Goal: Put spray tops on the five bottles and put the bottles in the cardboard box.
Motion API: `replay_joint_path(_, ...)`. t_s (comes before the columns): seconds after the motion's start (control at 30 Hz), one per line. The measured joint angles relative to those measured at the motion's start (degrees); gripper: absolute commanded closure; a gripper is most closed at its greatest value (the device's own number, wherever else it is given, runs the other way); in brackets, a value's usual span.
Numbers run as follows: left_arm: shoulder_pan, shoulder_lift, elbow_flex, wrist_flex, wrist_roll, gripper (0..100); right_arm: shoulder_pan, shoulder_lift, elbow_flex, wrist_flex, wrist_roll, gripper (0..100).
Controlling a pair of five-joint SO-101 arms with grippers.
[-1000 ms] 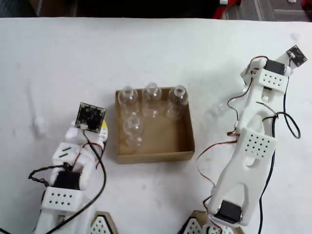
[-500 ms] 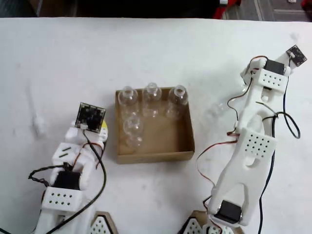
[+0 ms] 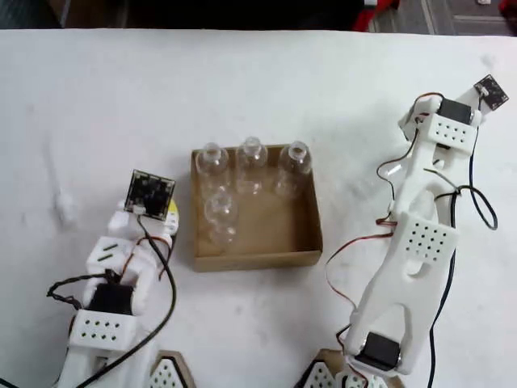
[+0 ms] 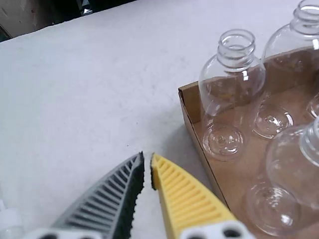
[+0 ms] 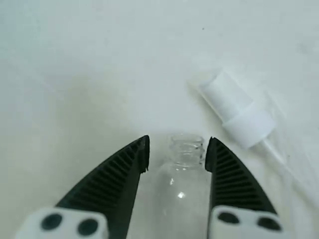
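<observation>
A cardboard box (image 3: 258,260) in the middle of the table holds several clear bottles (image 3: 252,155) with bare necks; one of them (image 4: 233,94) stands at its far left corner in the left wrist view. My left gripper (image 4: 148,162) is shut and empty, just left of the box wall (image 4: 192,117). My right gripper (image 5: 177,145) is open, its black fingers on either side of a fifth clear bottle (image 5: 185,149) lying on the table right of the box. A white spray top (image 5: 234,112) lies just beyond that bottle's mouth.
Another white spray top (image 3: 63,204) lies on the table far left of the box, its edge (image 4: 7,221) showing by my left gripper. The right arm (image 3: 420,234) stretches up the table's right side. White tabletop (image 3: 242,81) runs behind the box.
A small white piece now shows beside the right arm's wrist in the high view. Nothing else has visibly moved.
</observation>
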Motion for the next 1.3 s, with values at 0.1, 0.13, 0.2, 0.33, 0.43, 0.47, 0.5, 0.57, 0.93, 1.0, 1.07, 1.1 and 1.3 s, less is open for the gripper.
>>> replay_joint_path(0.1, 0.0, 0.0, 0.0, 0.0, 0.0, 97, 0.0, 0.0, 0.0, 0.0, 0.0, 83.0)
replay_joint_path(0.13, 0.0, 0.0, 0.0, 0.0, 0.0, 97, 0.0, 0.0, 0.0, 0.0, 0.0, 83.0)
replay_joint_path(0.2, 0.0, 0.0, 0.0, 0.0, 0.0, 97, 0.0, 0.0, 0.0, 0.0, 0.0, 83.0)
replay_joint_path(0.33, 0.0, 0.0, 0.0, 0.0, 0.0, 97, 0.0, 0.7, 0.0, 0.0, 0.0, 89.9)
replay_joint_path(0.43, 0.0, 0.0, 0.0, 0.0, 0.0, 97, 0.0, 1.9, 0.0, -0.7, 0.0, 92.6)
replay_joint_path(0.47, 0.0, 0.0, 0.0, 0.0, 0.0, 97, 0.0, 1.9, 0.0, -0.7, 0.0, 92.4)
replay_joint_path(0.5, 0.0, 0.0, 0.0, 0.0, 0.0, 97, 0.0, 1.9, 0.0, -0.8, 0.3, 92.5)
replay_joint_path(0.57, 0.0, 0.0, 0.0, 0.0, 0.0, 97, -0.1, 1.9, 0.0, -1.0, 1.1, 92.8)
replay_joint_path(0.93, 0.0, 0.0, 0.0, 0.0, 0.0, 97, -0.1, 0.1, 0.0, 1.2, 1.4, 98.4)
replay_joint_path(1.0, 0.0, 0.0, 0.0, 0.0, 0.0, 97, -0.4, -1.9, 0.0, 2.3, 1.4, 98.1)
replay_joint_path(1.07, 0.0, 0.0, 0.0, 0.0, 0.0, 97, -0.8, -4.2, 0.0, 3.6, 1.4, 98.2)
replay_joint_path(1.1, 0.0, 0.0, 0.0, 0.0, 0.0, 97, -1.1, -5.1, 0.0, 4.4, 1.4, 98.2)
replay_joint_path(1.3, 0.0, 0.0, 0.0, 0.0, 0.0, 97, -1.9, -11.3, 0.0, 9.1, 1.6, 98.2)
